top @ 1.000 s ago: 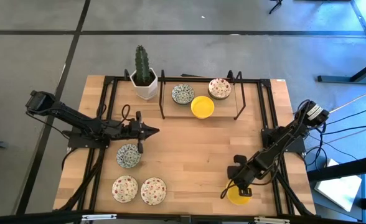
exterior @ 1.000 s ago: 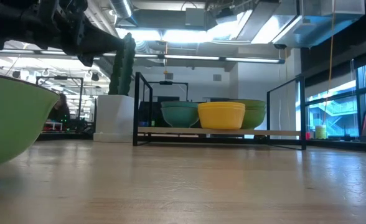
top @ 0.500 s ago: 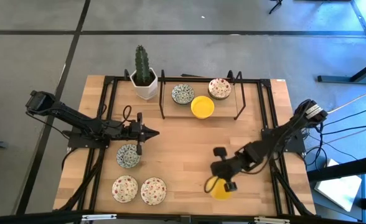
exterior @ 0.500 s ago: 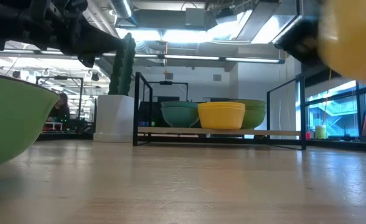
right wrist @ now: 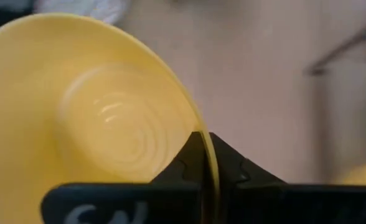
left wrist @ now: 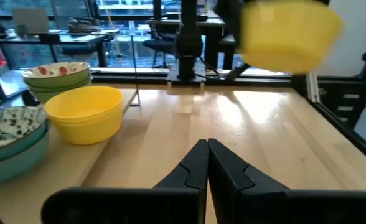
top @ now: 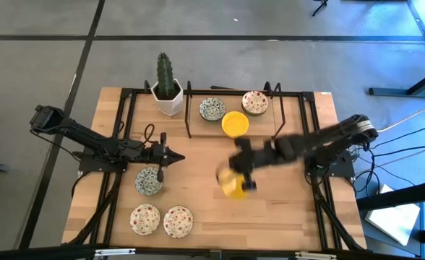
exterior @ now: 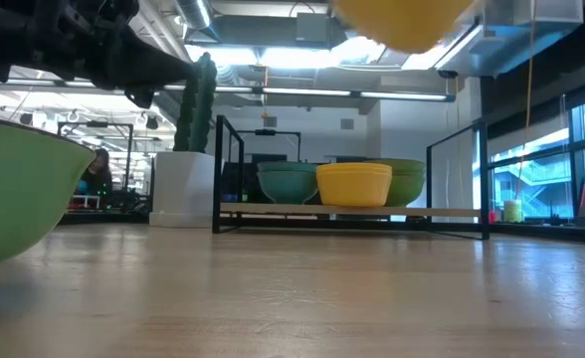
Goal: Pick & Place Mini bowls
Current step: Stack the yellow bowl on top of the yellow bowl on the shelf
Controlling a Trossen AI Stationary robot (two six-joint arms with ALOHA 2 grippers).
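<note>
Right claw [top: 246, 173] pinches the rim of a plain yellow mini bowl [top: 231, 183], its fingers pressed onto the thin edge, and carries it in the air above the middle of the counter [top: 198, 180], near the black rack [top: 230, 134]. This looks like the carry step; the next move calls for lowering the bowl onto the rack, into the yellow bowls [top: 235, 123] already stacked there, then releasing. Left claw [top: 175, 152] waits pressed together over the counter's left half. The carried bowl is small, shallow, glossy, tilted in the grip.
</note>
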